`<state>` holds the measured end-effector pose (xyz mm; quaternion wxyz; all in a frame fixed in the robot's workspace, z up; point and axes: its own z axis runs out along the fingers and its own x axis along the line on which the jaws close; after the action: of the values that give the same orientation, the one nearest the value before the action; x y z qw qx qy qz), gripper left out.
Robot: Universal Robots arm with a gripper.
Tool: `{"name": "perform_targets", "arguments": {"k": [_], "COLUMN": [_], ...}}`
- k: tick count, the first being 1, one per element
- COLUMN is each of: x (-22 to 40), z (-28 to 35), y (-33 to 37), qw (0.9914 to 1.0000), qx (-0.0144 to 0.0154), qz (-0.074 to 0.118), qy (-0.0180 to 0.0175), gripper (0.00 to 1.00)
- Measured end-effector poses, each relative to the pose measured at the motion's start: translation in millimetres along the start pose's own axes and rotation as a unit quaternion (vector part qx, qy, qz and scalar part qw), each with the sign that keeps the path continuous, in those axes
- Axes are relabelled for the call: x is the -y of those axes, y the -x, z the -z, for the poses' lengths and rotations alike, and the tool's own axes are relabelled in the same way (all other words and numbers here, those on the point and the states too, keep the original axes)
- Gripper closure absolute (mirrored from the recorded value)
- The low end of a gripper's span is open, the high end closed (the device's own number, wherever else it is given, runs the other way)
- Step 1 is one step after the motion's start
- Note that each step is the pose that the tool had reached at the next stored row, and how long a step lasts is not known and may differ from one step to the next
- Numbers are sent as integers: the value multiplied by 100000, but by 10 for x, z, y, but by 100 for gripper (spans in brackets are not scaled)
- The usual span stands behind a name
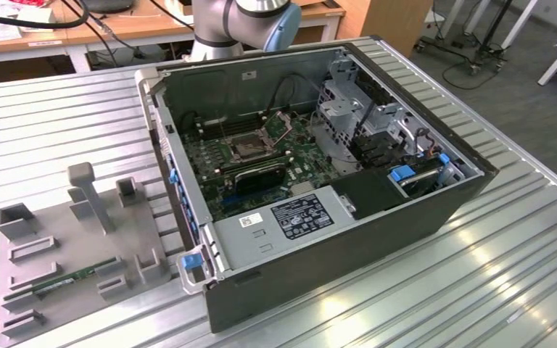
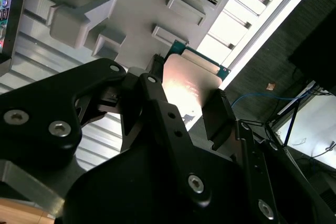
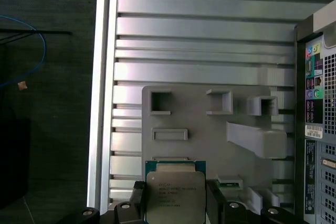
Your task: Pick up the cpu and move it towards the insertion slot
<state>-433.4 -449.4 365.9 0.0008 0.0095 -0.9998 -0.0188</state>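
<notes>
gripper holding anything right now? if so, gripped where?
Yes. The gripper holds the cpu, clamped by its two opposite side edges between the fingers. The metal top faces the camera in the first wrist view.

- cpu (image 3: 175, 192): you see a flat square, silvery top, green rim, clamped in the gripper (image 3: 176, 202).
- insertion slot (image 1: 246, 147): silver-framed, dark centre, on the green board (image 1: 204, 158).

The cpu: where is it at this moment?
In both wrist views the cpu sits clamped between the jaws of the gripper, over the grey fixture tray beside the computer case.
</notes>
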Motion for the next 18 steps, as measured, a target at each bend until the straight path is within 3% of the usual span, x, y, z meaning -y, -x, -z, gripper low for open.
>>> {"name": "perform_targets", "arguments": {"k": [9, 18], "x": [-1, -3], "z": [11, 69], "y": [0, 0], "qw": [100000, 100000], "qx": [0, -4], "qz": [2, 0], "qy": [-13, -16], "gripper": [46, 46]}}
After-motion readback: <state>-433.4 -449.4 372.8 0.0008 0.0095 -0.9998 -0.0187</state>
